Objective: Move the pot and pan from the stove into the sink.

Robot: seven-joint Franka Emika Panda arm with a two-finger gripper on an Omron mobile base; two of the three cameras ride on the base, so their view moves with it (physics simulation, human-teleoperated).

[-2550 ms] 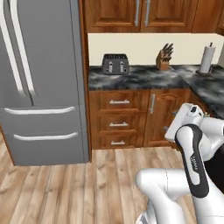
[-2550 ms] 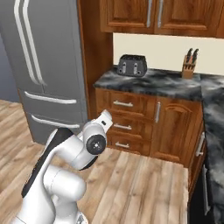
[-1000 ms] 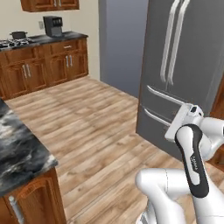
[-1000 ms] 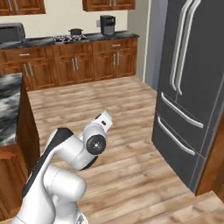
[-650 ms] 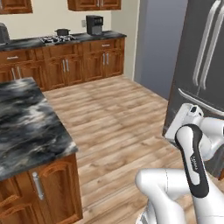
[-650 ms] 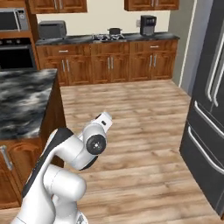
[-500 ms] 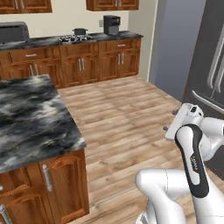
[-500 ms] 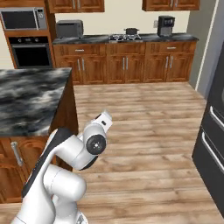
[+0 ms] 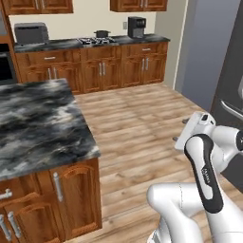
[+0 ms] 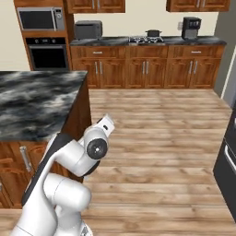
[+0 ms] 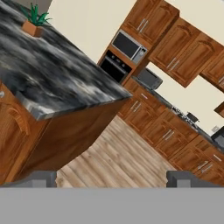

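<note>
**Pot far off on the stove; arm folded, nothing in the fingers**

The pot sits on the stove at the far wall counter; you see it in the left base view too, on the cooktop between the toaster oven and the coffee maker. At this range you cannot make out a pan.

Gripper: in the hand view your two dark fingertips stand well apart with bare space between them. They hold nothing and touch nothing. In the base views the arm is folded up close over the base, the hand raised above the wooden floor.

Surroundings:
- The kitchen island, with a marbled black-and-grey top and wooden cabinet doors, is just to the left of the arm and lies between you and the left part of the far counter.
- A small potted plant stands on the island top.
- A wall oven with a microwave above it stands left of the far counter.
- The grey refrigerator is close on the right.
- Open floor runs from the base to the stove.
</note>
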